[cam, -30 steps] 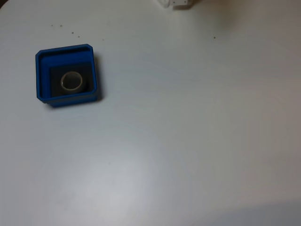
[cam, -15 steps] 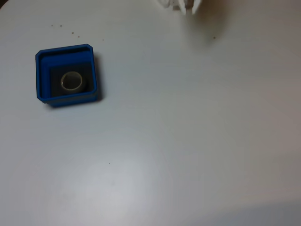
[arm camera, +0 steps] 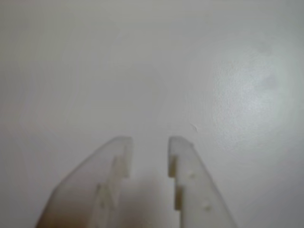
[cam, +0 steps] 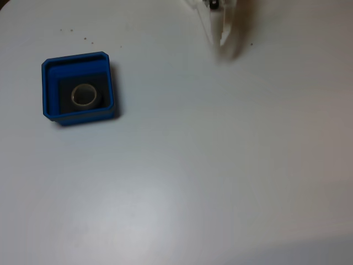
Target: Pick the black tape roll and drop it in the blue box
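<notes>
I'm seeing the small black tape roll lying flat inside the square blue plastic box, well apart from my white gripper, which is hovering slightly parted and empty over the white surface.

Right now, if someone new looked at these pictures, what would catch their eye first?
The blue box stands out at the left of the fixed view on the white table, with the black tape roll lying inside it on its dark floor. At the top edge, the white end effector reaches in; the wrist view shows its fingers apart, holding nothing.
</notes>
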### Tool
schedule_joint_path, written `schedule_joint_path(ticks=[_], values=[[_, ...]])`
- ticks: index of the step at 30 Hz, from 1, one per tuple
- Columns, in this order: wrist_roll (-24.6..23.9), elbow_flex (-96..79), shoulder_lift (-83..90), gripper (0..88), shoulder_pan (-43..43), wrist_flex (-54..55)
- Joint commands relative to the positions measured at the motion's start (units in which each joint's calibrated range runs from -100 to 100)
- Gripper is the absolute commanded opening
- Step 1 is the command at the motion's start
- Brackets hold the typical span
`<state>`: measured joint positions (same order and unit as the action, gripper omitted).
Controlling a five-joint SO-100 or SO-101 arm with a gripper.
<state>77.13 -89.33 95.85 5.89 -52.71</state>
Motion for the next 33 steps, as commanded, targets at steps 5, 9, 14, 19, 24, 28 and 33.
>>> schedule_joint_path(ticks=[5,9,14,19,24,28,33], values=[[0.0,-6.0,3.5,1.3,-0.3,1.1],[0.0,-10.2,3.5,1.3,-0.3,1.1],[0.0,-10.7,3.5,1.3,-0.3,1.1],[0.2,-10.7,3.6,1.3,-0.4,4.2],[3.3,-10.7,3.4,1.3,-0.4,19.0],[12.1,-10.7,3.5,1.3,-0.4,28.6],[17.6,-10.7,3.5,1.3,-0.4,36.2]])
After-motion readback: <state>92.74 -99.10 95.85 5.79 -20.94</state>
